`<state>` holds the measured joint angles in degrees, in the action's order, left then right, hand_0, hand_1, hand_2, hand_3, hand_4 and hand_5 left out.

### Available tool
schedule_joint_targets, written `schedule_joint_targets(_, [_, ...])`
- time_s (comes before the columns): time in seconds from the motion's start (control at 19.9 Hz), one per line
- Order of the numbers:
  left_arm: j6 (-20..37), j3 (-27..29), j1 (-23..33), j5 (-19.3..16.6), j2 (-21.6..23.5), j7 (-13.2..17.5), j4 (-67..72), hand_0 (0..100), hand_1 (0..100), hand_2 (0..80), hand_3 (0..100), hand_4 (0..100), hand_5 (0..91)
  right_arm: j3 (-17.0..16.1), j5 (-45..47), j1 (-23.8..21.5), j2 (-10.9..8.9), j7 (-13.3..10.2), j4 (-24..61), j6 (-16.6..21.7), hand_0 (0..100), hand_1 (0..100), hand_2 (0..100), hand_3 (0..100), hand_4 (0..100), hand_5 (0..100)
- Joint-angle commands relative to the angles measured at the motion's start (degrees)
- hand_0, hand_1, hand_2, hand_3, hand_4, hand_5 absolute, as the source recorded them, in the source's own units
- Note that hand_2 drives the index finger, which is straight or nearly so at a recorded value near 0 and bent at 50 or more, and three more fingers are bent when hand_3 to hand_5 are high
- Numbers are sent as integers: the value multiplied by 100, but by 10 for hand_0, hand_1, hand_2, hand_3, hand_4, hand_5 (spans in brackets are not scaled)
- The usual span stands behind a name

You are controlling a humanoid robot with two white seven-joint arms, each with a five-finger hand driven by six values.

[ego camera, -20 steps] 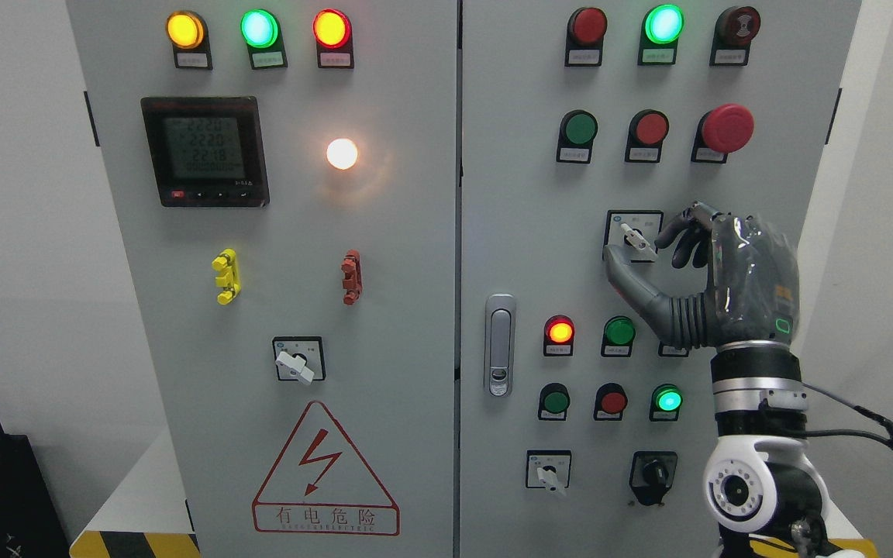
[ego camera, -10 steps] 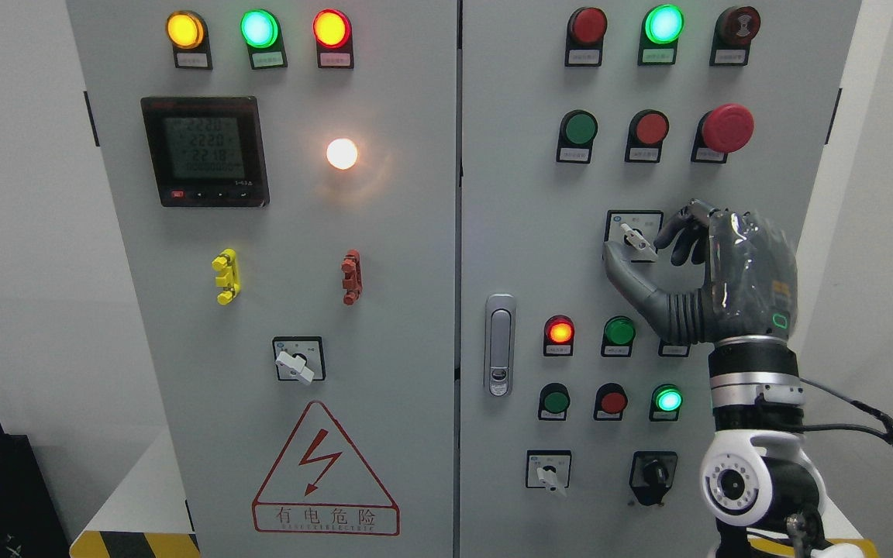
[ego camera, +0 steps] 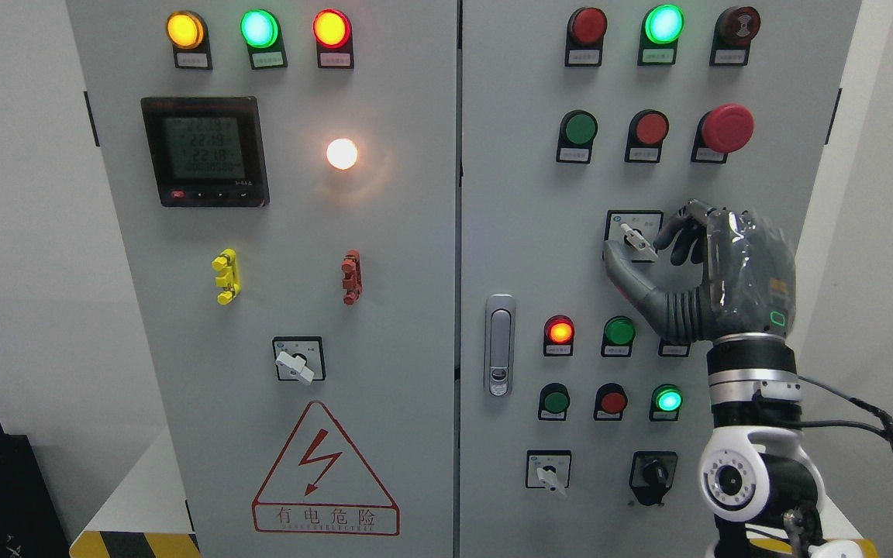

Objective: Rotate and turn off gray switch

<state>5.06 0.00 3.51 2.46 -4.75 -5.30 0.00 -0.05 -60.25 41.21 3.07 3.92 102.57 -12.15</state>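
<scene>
Item: your right hand (ego camera: 714,283), dark grey with jointed fingers, stood at the small gray rotary switch with a white lever (ego camera: 637,240) on the right door of the pale grey control cabinet (ego camera: 524,256), thumb below the lever and fingertips at its right, bracketing it without a closed pinch that you could confirm. Risk, as judged: the fingers could slide off the narrow lever in the turn, leaving it part-rotated, or stray toward the red mushroom-head stop button (ego camera: 727,128) above.
</scene>
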Motion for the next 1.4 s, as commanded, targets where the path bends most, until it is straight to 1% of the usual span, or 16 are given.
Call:
schedule_joint_targets(0.0, [-5, -9, 0, 0, 0, 2, 79, 120, 389, 0, 0, 0, 0, -101, -49, 45, 1, 47, -53, -7, 97, 421, 666, 858, 880, 1000])
schedule_joint_targets(0.25, [-5, -9, 0, 0, 0, -6, 79, 120, 389, 0, 0, 0, 0, -101, -49, 72, 1, 47, -53, -16, 102, 420, 669, 862, 880, 1000])
schedule_joint_targets(0.45, [-5, -9, 0, 0, 0, -6, 79, 120, 389, 0, 0, 0, 0, -101, -49, 71, 1, 47, -53, -86, 162, 426, 673, 864, 882, 1000])
schedule_joint_targets(1.05, [-5, -9, 0, 0, 0, -6, 79, 120, 389, 0, 0, 0, 0, -101, -110, 72, 1, 47, -61, -121, 204, 449, 677, 866, 881, 1000])
schedule_joint_targets(1.35, [-5, -9, 0, 0, 0, 2, 79, 120, 389, 0, 0, 0, 0, -101, -110, 72, 1, 56, -62, -121, 249, 450, 684, 874, 881, 1000])
